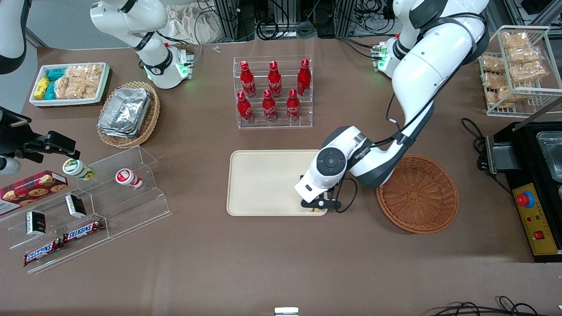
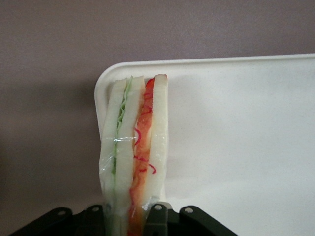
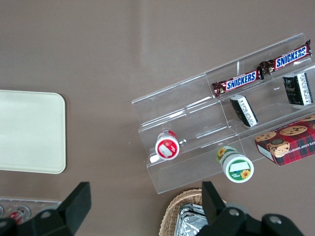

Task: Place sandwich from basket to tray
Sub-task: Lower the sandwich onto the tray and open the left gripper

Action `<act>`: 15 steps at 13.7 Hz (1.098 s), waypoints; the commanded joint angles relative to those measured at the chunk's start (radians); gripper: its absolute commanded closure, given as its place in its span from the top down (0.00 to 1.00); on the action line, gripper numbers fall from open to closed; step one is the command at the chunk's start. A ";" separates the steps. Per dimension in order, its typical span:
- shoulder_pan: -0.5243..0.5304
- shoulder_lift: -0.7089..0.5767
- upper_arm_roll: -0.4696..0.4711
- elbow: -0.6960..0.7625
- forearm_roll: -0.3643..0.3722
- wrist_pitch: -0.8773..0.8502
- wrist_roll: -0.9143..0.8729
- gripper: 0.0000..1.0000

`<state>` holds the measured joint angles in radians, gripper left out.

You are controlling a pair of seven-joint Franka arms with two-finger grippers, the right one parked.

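Note:
My left gripper [image 1: 320, 205] is shut on the sandwich [image 2: 133, 147], a plastic-wrapped wedge of white bread with green and orange-red filling. It hangs over the corner of the cream tray [image 1: 263, 184] that is nearest the front camera and the basket. In the left wrist view the sandwich stands on edge between the dark fingers [image 2: 157, 216], over the tray's rounded corner [image 2: 106, 86]. From the front only a sliver of the sandwich [image 1: 315, 210] shows under the gripper. The reddish-brown wicker basket [image 1: 417, 193] sits beside the tray, toward the working arm's end, with nothing in it.
A clear rack of red bottles [image 1: 273, 92] stands farther from the camera than the tray. Toward the parked arm's end are an acrylic snack stand [image 1: 88, 206], a tan basket of foil trays [image 1: 129, 113] and a white snack tray [image 1: 70, 83]. A black machine [image 1: 535, 184] borders the working arm's end.

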<state>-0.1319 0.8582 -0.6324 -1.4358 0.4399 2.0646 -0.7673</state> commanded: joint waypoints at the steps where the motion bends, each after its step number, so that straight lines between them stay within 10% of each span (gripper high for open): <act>1: -0.020 0.019 0.013 0.023 0.031 0.009 -0.017 0.00; 4: -0.020 0.022 0.016 0.020 0.031 0.037 -0.038 0.00; 5: -0.024 0.024 0.016 0.020 0.031 0.037 -0.062 0.20; 7: -0.026 0.027 0.016 0.021 0.031 0.038 -0.089 1.00; 15: 0.043 -0.094 0.016 0.057 0.028 -0.015 -0.113 1.00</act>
<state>-0.1220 0.8390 -0.6199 -1.3683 0.4515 2.0889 -0.8575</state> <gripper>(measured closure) 0.000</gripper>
